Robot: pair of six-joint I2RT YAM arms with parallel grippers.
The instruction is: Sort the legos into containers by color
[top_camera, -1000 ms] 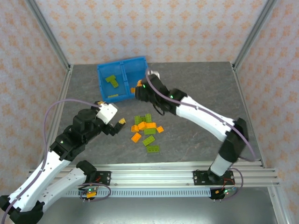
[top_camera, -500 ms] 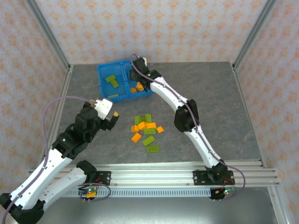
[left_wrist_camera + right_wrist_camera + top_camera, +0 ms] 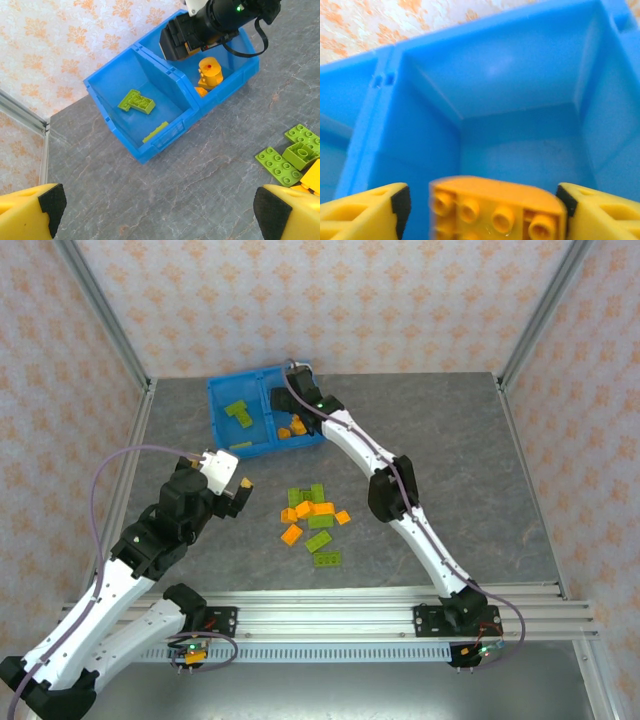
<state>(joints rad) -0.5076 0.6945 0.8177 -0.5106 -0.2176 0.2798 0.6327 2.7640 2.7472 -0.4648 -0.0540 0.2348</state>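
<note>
The right fingers (image 3: 362, 212) are seen hanging over the right compartment of the blue tray (image 3: 214, 408). They're parted, with an orange brick (image 3: 495, 210) sitting between them. A clear gap is visible on one side of it, so it isn't being clamped, and the brick looks blurred. Whether the other pad is touched by it can't be told. In the left wrist view, a round orange piece (image 3: 210, 72) is seen lying in that same compartment with another orange bit right beside it. Three lime green bricks (image 3: 136, 101) are lying in the left compartment, two together near the middle and a thin one by the front wall.

The left fingers (image 3: 30, 210) are spread wide and nothing is held. They're hovering above bare tabletop (image 3: 450, 440) on the near side of the tray. The rest of the legos (image 3: 315, 520) — green and orange mixed together — are scattered in a loose cluster on the tabletop near the middle, apart from the tray and off to the right of the left fingers.
</note>
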